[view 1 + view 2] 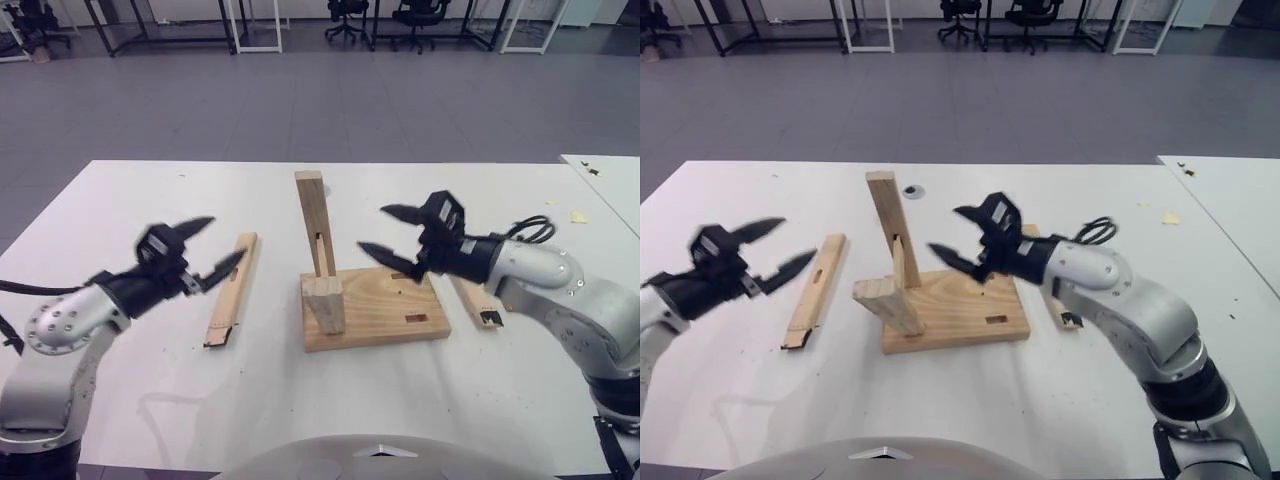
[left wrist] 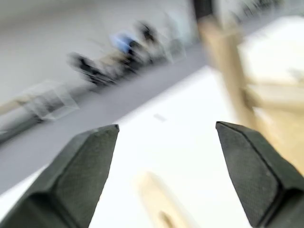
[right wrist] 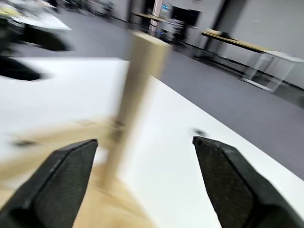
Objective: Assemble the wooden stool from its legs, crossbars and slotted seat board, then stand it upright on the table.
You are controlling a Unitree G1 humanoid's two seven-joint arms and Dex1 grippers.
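The slotted seat board (image 1: 385,310) lies flat at the middle of the white table (image 1: 120,200). Two legs stand upright in it, joined by a crossbar. A loose leg (image 1: 231,289) lies left of the board, and another wooden piece (image 1: 473,299) lies right of it, partly hidden by my right arm. My left gripper (image 1: 212,246) hovers open just left of the loose leg. Over the board's right part, my right gripper (image 1: 391,232) is open and points at the upright legs (image 3: 135,99).
A second white table (image 1: 610,185) stands at the right edge with small scraps on it. A small dark mark (image 1: 911,190) sits on the table behind the upright legs. Chairs and metal frames stand on the grey floor far behind.
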